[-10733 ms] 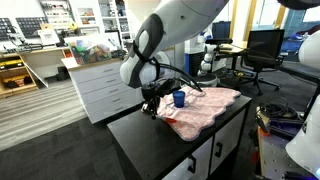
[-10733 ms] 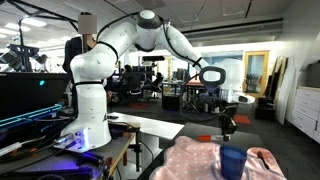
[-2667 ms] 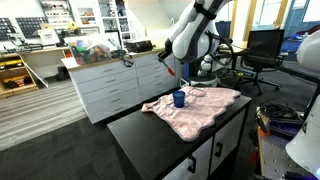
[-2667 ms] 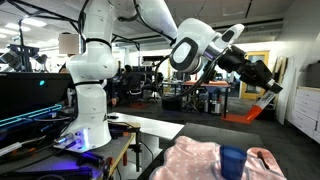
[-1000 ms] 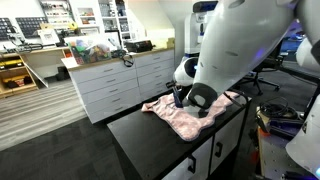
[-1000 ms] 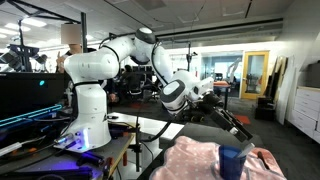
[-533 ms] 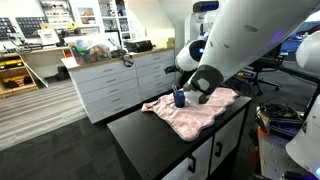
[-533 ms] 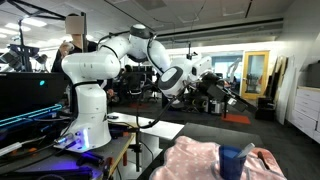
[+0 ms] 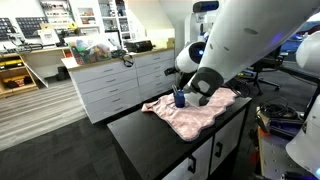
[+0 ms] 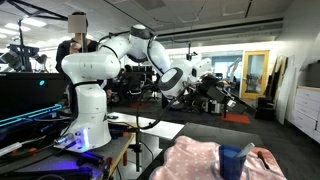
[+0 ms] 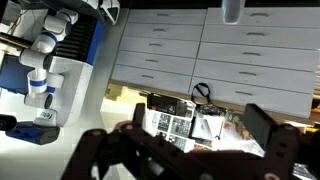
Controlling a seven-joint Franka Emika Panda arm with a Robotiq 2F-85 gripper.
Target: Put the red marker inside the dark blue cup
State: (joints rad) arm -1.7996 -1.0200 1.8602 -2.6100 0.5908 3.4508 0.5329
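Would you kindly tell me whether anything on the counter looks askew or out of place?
The pink cloth lies rumpled and skewed across the black counter instead of flat. The dark blue cup stands upright on its folds, which looks like uneven footing. Nothing appears spilled or damaged.

Cloth (image 9: 200,112): pink, soft, rumpled. Table (image 9: 140,135): matt black, smooth. Cup (image 10: 232,163): dark blue, plastic-looking. Arm (image 9: 250,40): glossy white shell. Drawers (image 9: 105,85): smooth white.

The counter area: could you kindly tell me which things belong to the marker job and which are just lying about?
Job: dark blue cup; gripper, open; red marker, not discernible here.
Lying about: pink cloth under the cup; white drawer cabinet.
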